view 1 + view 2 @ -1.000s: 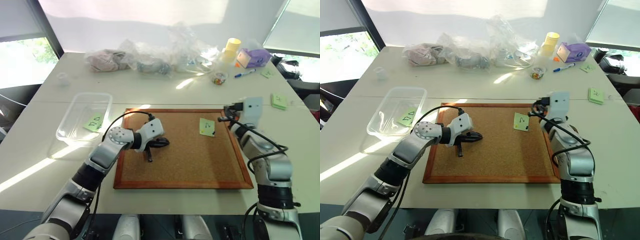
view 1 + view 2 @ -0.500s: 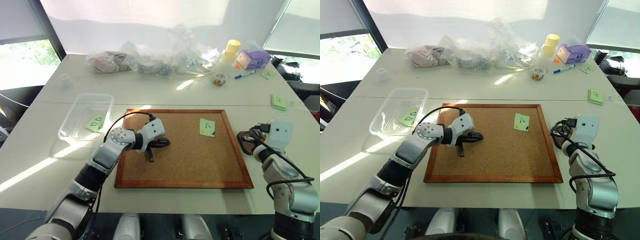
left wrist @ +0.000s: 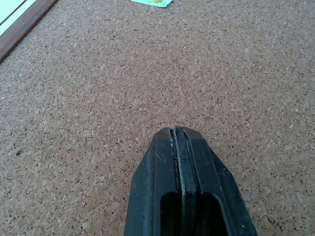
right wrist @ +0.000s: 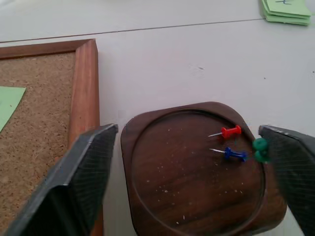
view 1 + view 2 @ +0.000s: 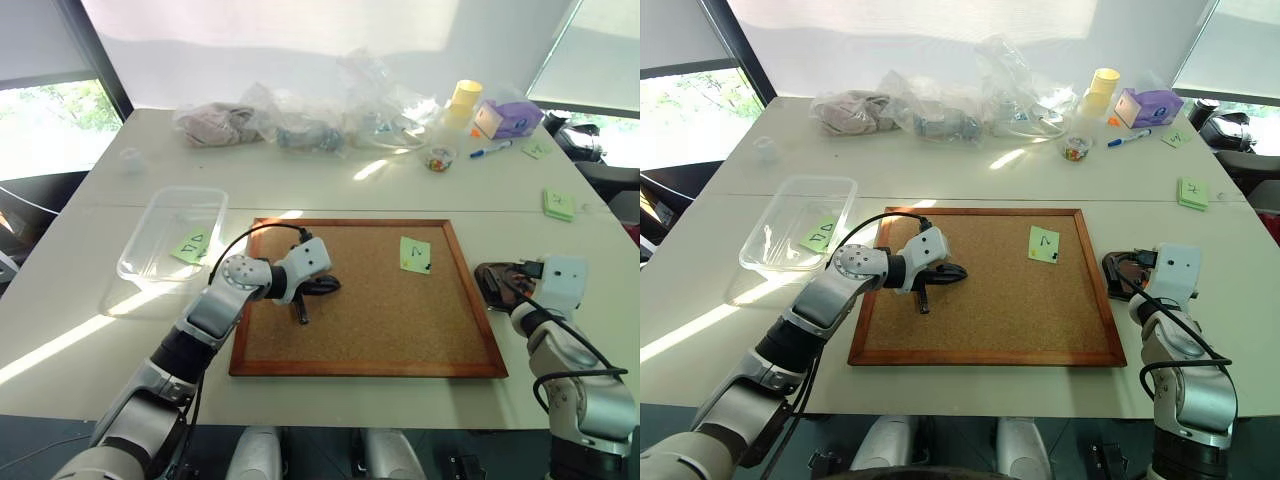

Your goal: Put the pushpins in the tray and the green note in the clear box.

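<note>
Table (image 5: 330, 190): pushpins (image 4: 230, 142) in tray (image 4: 162, 196)

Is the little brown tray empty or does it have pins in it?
Not empty. The tray holds a red pushpin, a blue pushpin and a green pushpin.

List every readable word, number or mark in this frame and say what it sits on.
"7" or "2", one handwritten figure, unclear which: light green square sticky note on the cork board.
Two handwritten figures, not legible: light green note inside the clear plastic tub.
One handwritten mark, possibly "7", too small to be sure: green note pad on the white table.
Print on the purple box: too small to read.
</note>
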You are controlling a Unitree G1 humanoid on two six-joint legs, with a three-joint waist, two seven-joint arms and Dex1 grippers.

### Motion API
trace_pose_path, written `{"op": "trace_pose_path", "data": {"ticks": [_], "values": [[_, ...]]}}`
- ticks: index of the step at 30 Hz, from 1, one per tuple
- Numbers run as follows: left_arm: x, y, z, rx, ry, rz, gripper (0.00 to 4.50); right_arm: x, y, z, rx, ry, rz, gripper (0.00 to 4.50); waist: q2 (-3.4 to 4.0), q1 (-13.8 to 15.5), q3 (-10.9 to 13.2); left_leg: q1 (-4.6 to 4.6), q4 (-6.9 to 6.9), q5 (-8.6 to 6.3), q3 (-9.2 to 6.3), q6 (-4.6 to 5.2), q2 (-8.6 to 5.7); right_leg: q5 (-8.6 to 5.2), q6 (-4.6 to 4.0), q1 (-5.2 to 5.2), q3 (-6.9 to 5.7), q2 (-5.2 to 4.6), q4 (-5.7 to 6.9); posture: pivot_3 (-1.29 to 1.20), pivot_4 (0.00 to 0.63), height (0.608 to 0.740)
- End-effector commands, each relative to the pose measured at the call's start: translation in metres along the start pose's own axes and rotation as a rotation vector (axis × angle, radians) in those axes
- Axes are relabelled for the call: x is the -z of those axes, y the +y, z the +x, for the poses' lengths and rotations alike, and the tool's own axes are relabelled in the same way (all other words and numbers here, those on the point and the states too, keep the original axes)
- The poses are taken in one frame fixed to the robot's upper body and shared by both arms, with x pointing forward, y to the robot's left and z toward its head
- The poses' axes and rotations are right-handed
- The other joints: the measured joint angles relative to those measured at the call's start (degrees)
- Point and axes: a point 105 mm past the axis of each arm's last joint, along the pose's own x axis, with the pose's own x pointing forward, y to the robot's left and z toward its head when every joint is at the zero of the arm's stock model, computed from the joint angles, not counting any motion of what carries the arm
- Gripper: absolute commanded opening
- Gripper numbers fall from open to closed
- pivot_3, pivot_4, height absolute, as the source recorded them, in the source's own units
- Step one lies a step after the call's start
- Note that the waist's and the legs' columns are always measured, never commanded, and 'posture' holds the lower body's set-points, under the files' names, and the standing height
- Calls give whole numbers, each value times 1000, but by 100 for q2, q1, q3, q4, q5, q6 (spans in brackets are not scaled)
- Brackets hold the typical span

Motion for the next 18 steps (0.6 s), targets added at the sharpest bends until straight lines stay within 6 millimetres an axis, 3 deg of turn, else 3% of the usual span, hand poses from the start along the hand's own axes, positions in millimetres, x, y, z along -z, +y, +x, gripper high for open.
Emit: {"op": "trace_pose_path", "data": {"ticks": [1,18], "values": [[8,-6,6,23,30,-9,0,-13,-9,-6,33,-64,4,4488,0,4,0,0,0,0,0,0,0,0,0,0,0,0,0,0,150,737],[7,-6,9,21,21,-2,0,-1,5,-4,-67,24,313,4488,1,81,-1,0,0,0,2,1,5,-3,-5,0,3,-2,-1,0,150,737]]}}
